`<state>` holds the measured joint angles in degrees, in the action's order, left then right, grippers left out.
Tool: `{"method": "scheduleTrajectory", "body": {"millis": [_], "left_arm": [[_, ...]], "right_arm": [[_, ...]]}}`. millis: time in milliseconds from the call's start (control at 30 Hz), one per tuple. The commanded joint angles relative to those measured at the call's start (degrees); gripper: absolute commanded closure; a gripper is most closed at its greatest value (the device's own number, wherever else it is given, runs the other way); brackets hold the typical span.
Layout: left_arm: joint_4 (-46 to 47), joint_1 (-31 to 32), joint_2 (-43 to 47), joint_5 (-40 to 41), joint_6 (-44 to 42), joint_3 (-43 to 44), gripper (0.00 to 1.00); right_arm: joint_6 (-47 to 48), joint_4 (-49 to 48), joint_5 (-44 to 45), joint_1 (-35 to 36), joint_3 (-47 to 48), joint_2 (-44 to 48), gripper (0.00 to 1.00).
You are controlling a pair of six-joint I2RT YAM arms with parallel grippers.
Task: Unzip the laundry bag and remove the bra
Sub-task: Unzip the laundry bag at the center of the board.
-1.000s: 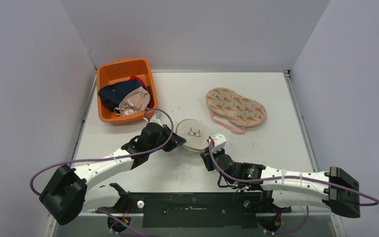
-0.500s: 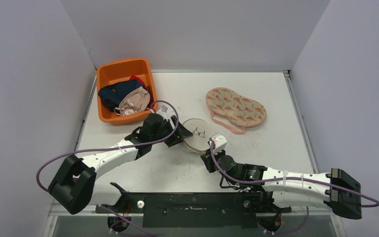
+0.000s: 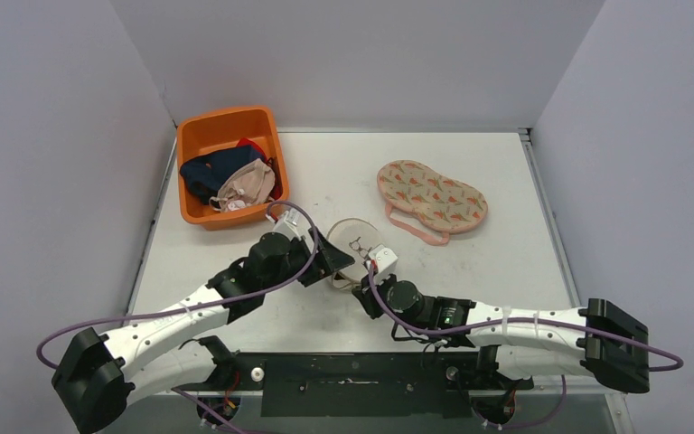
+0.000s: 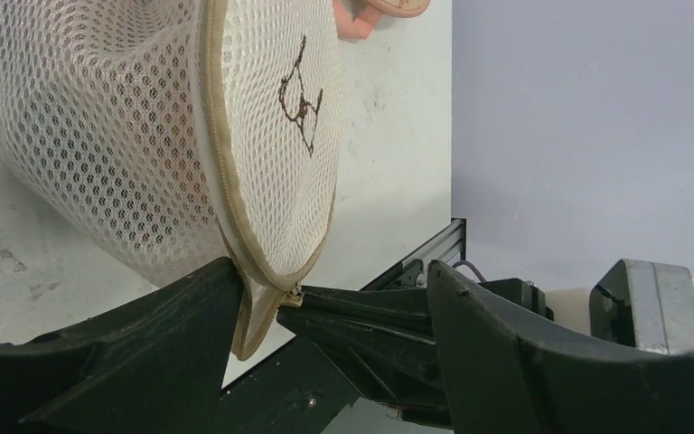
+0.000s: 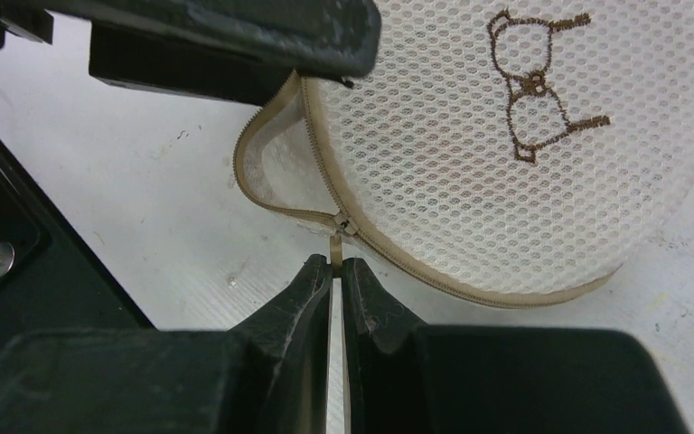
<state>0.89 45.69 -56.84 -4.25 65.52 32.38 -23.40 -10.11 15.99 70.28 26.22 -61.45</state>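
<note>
The laundry bag (image 3: 354,242) is a round white mesh pouch with beige zip trim and a stitched bra outline, tipped up on the table. My right gripper (image 5: 336,264) is shut on the zip's pull tab (image 5: 336,248) at the bag's near edge (image 5: 506,154). Left of the slider a short stretch of zip gapes. My left gripper (image 4: 330,271) stands open at the bag's rim (image 4: 244,271), which rests against one finger (image 4: 145,344). From above, the left gripper (image 3: 332,257) and right gripper (image 3: 362,283) flank the bag. The bra is hidden.
An orange bin (image 3: 201,136) with dark blue, beige and red garments stands at the back left. A flat carrot-patterned pouch (image 3: 432,193) with pink trim lies at the back right. The black frame rail (image 3: 352,380) runs along the near edge.
My left gripper has opened and let go of the bag's left edge. The right gripper has moved left and forward with the pull tab, and the bag has tipped up.
</note>
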Motion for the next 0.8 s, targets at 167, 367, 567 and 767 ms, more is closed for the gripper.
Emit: {"method": "scheduleTrajectory", "body": {"millis": [167,367,567,767], "left_arm": [[-4.24,1.68,-0.10,3.80,2.57,0.80,0.28],[-15.32,1.05,6.17,9.82,0.73,-0.02,0.27],[-15.75,0.81,11.02,8.38,3.79,-4.07,0.26],[-7.03,4.36,7.57,8.55,7.95,-2.94,0.26]], "right_arm": [[1.57,-6.38,-1.92,0.57,3.07,-0.16,0.95],[2.20,-4.77,-1.58,0.60,2.94,1.69,0.95],[2.08,-4.88,-1.81,0.65,2.49,2.20,0.95],[2.47,-5.78,-3.53,0.64,3.28,0.33,0.95]]}}
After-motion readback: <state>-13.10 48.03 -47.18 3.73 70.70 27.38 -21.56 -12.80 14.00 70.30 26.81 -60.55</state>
